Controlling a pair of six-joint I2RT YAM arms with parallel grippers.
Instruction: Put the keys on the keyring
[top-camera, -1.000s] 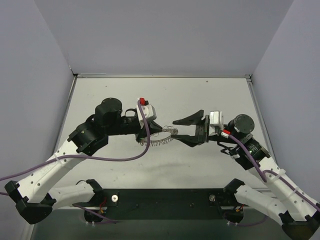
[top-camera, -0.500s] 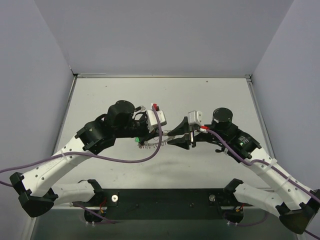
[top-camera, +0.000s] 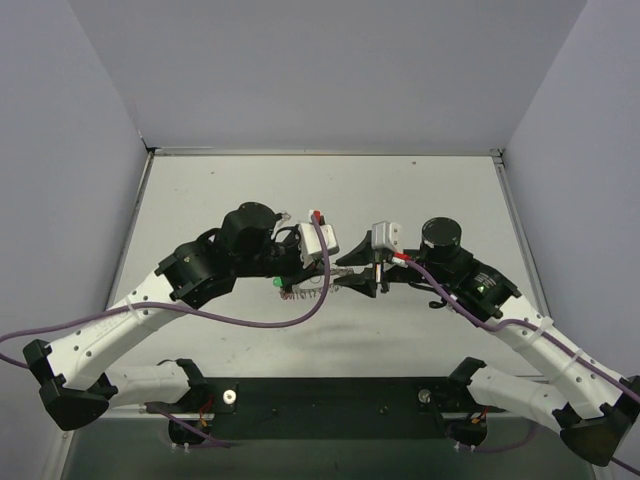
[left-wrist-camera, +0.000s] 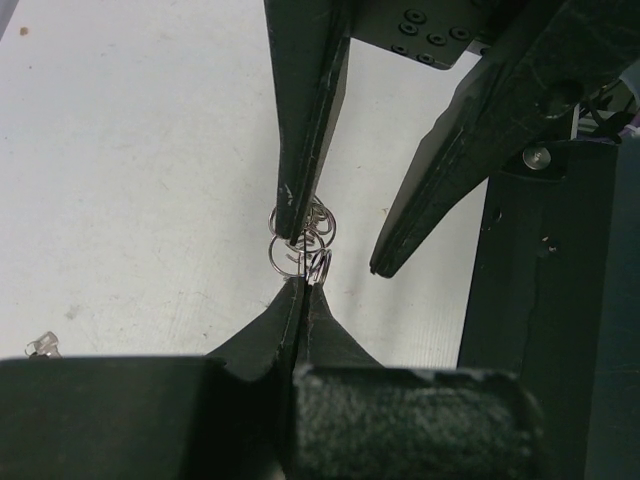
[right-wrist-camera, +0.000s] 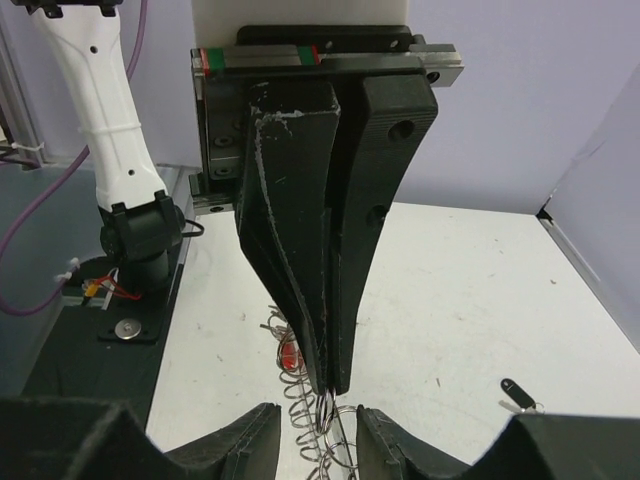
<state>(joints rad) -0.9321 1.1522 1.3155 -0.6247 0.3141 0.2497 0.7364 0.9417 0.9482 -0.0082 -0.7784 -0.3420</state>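
The keyring (right-wrist-camera: 303, 408) is a silvery coil of wire loops. It also shows in the top view (top-camera: 303, 290) and the left wrist view (left-wrist-camera: 288, 252). My left gripper (left-wrist-camera: 303, 283) is shut on one of its loops, as the right wrist view (right-wrist-camera: 335, 385) also shows. My right gripper (right-wrist-camera: 312, 428) is open, its jaws on either side of the left fingertips and the ring; one finger (left-wrist-camera: 300, 170) touches the loops. A red key head (right-wrist-camera: 290, 355) sits among the coils. A green key head (top-camera: 276, 282) shows beside the ring. A dark-headed key (right-wrist-camera: 515, 392) lies loose on the table.
The two grippers (top-camera: 342, 274) meet tip to tip at mid-table. The black base plate (top-camera: 330, 395) runs along the near edge. Grey walls enclose the white table (top-camera: 420, 190) on three sides. A small silvery bit (left-wrist-camera: 40, 345) lies on the table.
Both grippers have come together at the table's middle. The left one held the ring roughly in place; the right one moved left and its jaws narrowed around the left fingertips.
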